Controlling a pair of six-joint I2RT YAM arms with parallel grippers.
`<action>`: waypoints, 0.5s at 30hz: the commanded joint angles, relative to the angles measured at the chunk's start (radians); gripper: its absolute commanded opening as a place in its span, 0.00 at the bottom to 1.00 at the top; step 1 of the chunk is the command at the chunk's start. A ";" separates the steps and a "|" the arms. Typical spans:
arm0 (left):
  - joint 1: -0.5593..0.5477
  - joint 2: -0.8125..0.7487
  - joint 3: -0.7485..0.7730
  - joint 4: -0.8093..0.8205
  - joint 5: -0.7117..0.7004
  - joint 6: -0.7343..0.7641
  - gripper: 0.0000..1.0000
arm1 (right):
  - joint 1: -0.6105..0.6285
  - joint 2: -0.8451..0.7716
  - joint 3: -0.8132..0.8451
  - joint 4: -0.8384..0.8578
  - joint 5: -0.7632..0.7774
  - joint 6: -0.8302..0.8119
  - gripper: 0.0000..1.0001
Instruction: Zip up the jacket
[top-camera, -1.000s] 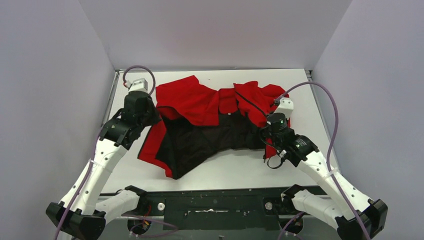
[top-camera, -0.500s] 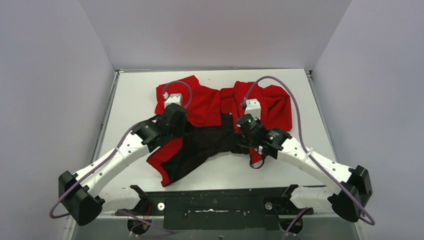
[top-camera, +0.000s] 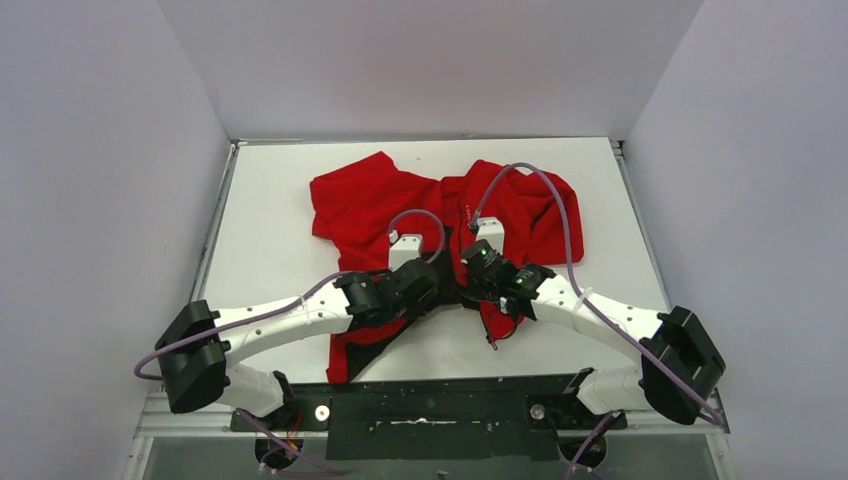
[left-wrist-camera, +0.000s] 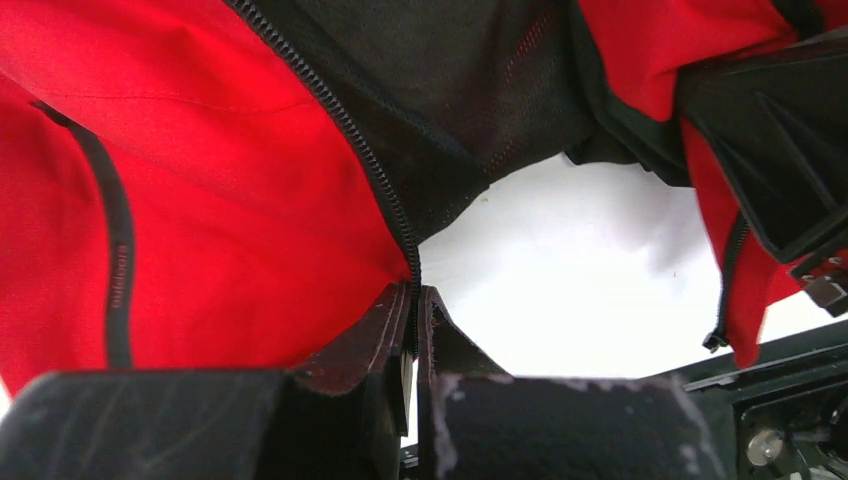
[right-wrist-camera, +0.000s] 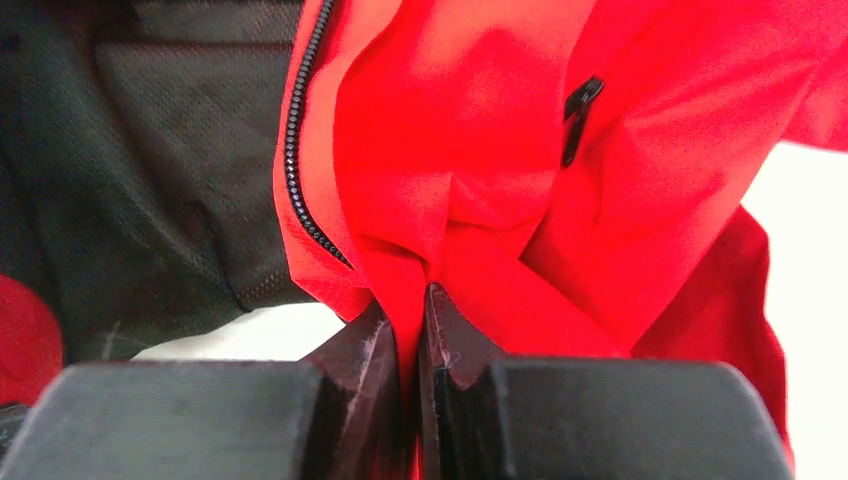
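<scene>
Wrist views: jacket (left-wrist-camera: 250, 200) between pinched jaws

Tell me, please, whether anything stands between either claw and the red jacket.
Nothing visible: the left claw grips the bright red soft jacket at its dark zipper, the right claw its red fabric.

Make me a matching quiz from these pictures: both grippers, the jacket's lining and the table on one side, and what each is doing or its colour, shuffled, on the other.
Column one: 1 left gripper; 2 right gripper; 3 inner lining; 4 table.
Column two: A white; B shut on a plain red fold; C shut on the zipper edge of the jacket; D dark.
Pairs: 1-C, 2-B, 3-D, 4-A.
</scene>
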 joint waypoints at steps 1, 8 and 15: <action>-0.010 0.006 -0.049 0.198 0.082 -0.109 0.00 | -0.030 -0.029 -0.092 0.159 -0.104 0.077 0.00; -0.018 0.034 -0.140 0.374 0.179 -0.169 0.00 | -0.112 -0.067 -0.204 0.282 -0.241 0.109 0.20; -0.018 0.156 -0.147 0.505 0.326 -0.217 0.00 | -0.162 -0.032 -0.243 0.375 -0.314 0.134 0.35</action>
